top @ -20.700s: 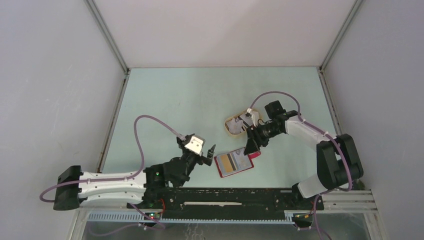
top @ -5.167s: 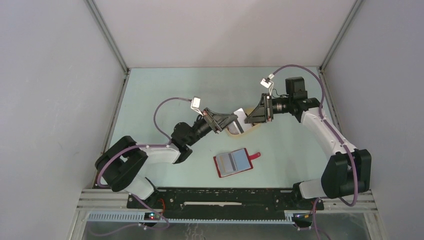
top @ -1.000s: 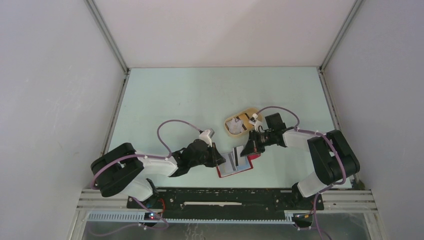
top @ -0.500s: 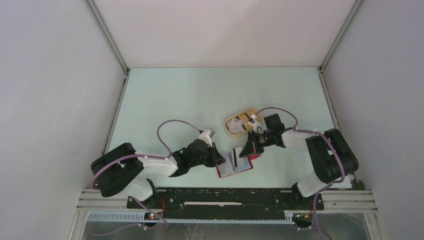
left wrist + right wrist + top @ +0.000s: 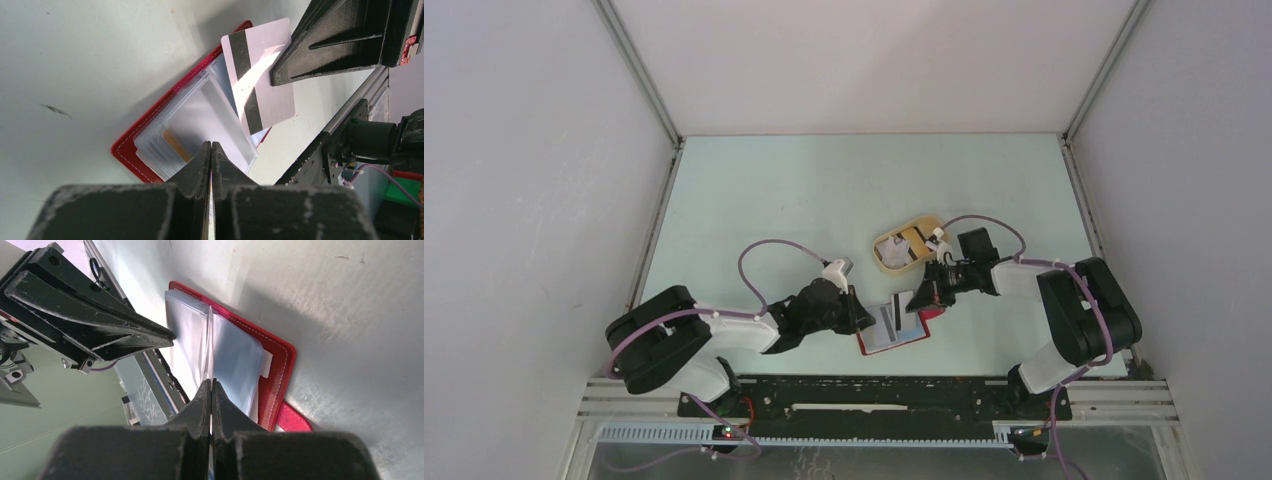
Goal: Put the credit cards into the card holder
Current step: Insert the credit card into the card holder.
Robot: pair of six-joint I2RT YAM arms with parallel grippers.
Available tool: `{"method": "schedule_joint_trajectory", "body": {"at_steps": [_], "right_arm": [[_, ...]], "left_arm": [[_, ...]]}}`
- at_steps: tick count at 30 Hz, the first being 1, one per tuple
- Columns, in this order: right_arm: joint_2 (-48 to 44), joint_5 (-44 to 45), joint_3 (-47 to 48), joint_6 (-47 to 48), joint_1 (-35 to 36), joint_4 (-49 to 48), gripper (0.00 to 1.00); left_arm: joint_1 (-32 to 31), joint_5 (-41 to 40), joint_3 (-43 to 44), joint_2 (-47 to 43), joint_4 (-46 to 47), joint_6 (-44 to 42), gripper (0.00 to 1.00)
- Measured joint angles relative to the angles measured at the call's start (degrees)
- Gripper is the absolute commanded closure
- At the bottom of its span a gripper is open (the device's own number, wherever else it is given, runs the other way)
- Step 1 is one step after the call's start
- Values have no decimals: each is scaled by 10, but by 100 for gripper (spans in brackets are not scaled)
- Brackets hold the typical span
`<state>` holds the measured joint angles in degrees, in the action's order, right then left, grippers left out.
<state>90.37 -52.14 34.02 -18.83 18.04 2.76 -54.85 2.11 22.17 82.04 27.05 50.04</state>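
The red card holder (image 5: pixel 909 336) lies open near the table's front edge, its clear sleeves fanned up (image 5: pixel 122 151) (image 5: pixel 280 365). My left gripper (image 5: pixel 865 318) (image 5: pixel 211 144) reaches in from the left, shut on one clear sleeve and holding it up. My right gripper (image 5: pixel 915 300) (image 5: pixel 210 381) comes from the right, shut on a whitish credit card with a dark stripe (image 5: pixel 260 80). The card's lower edge is over the sleeves, and it is edge-on in the right wrist view. More credit cards (image 5: pixel 904 250) lie in the tray behind.
A beige oval tray (image 5: pixel 882 262) stands just behind the holder, close to the right arm's wrist. The holder's red snap tab (image 5: pixel 292 419) sticks out on its right side. The black base rail (image 5: pixel 874 392) runs along the front edge.
In the last second almost nothing moved; the right gripper with its card shifted only slightly. About five seconds ago both grippers were up at the tray with a card between them; now both are at the holder.
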Motion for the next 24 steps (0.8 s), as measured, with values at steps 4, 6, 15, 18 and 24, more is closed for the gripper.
{"method": "schedule_joint_trajectory", "body": {"at_steps": [4, 6, 15, 18, 24], "right_arm": [[5, 5, 0, 1, 4, 0, 100], [11, 5, 0, 1, 9, 0, 100], [19, -1, 0, 2, 19, 0, 100], [20, -1, 0, 2, 19, 2, 100], [26, -4, 0, 2, 19, 13, 100]], "left_arm": [[0, 0, 0, 0, 0, 0, 96], [0, 0, 0, 0, 0, 0, 96], [0, 0, 0, 0, 0, 0, 96], [0, 0, 0, 0, 0, 0, 96], [0, 0, 0, 0, 0, 0, 95]]}}
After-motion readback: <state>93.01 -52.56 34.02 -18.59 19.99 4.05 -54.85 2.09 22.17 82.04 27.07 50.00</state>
